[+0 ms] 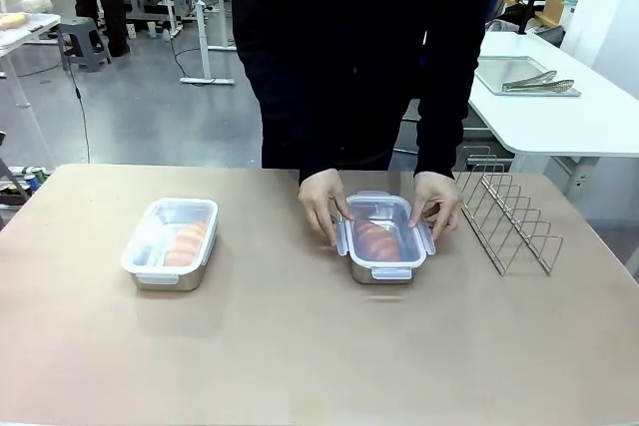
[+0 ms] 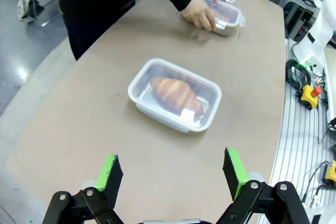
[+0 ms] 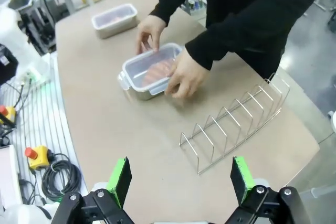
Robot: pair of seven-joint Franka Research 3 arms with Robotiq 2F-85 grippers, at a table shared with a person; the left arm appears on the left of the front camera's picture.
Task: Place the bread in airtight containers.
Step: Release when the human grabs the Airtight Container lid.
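On the table [image 1: 300, 346]: two lidded steel containers are sitting well apart, one on the robot's left, one near the middle.
Left container [image 1: 171, 243]: lying flat with its clear lid [image 2: 176, 93] seated on top; no hand or gripper is touching it.
Left croissant [image 2: 176, 94]: showing through the lid, lying lengthwise inside the tub.
Right container [image 1: 381, 237]: sitting just in front of the person, clear lid on, snap flaps sticking out at the sides.
Right croissant [image 1: 377, 239]: lying inside, seen through the lid.
Person's hands: one hand [image 1: 321, 205] is pressing at the container's left side, the other hand [image 1: 436, 204] at its right side; both are touching the lid edges.
Wire rack [image 1: 509, 218]: standing on the table beside the right container, apart from it.
Left gripper [image 2: 173, 174]: hanging over bare table on the near side of the left container, jaws spread wide, holding nothing.
Right gripper [image 3: 181, 179]: hanging above the table near the wire rack, jaws spread wide, nothing between the green pads.
Background table: a flat metal tray [image 1: 519, 76] with tongs [image 1: 539, 82] is resting behind the person.
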